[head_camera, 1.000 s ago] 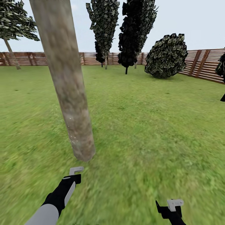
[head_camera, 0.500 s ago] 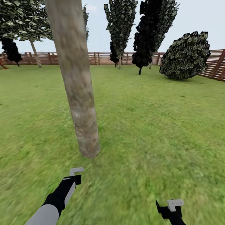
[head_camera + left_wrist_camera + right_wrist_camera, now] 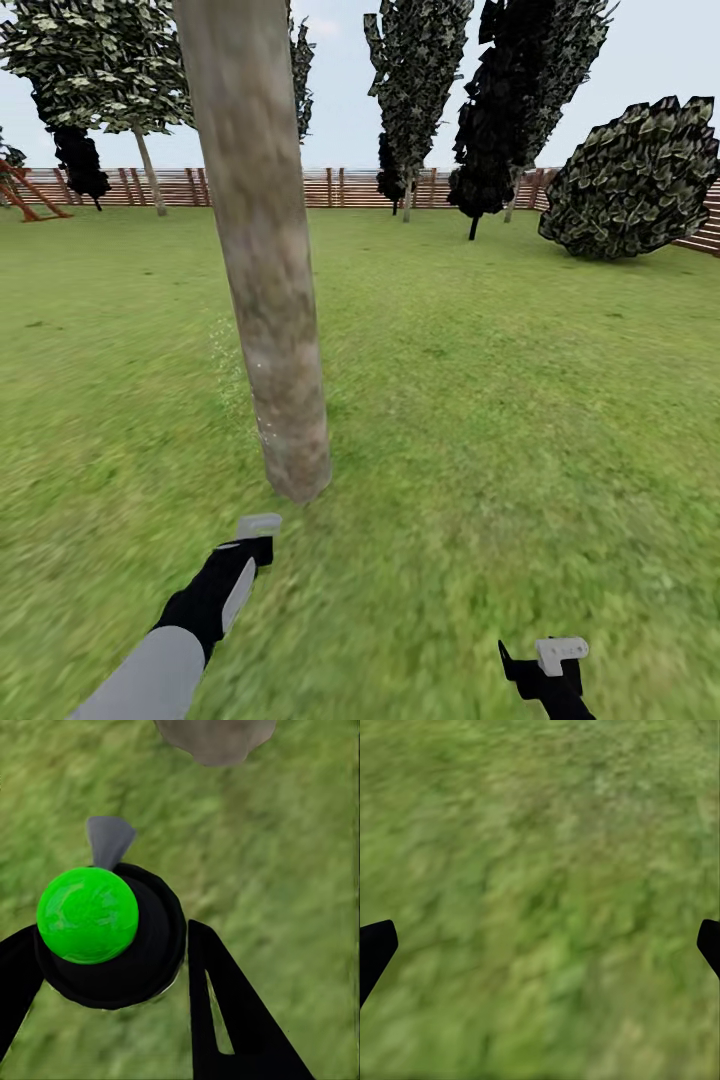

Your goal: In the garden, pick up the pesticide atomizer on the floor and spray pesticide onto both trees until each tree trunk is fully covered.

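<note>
Left gripper (image 3: 105, 967) clamps the pesticide atomizer (image 3: 97, 926) near tree trunk (image 3: 265, 280)

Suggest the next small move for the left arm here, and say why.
Probably raise the left gripper, shut on the atomizer, to aim higher: pesticide specks dot only the low part of the tree trunk, and the upper bark looks bare.

light: bright, even | shadows: faint | grass (image 3: 520, 420): blurred nearby
</note>
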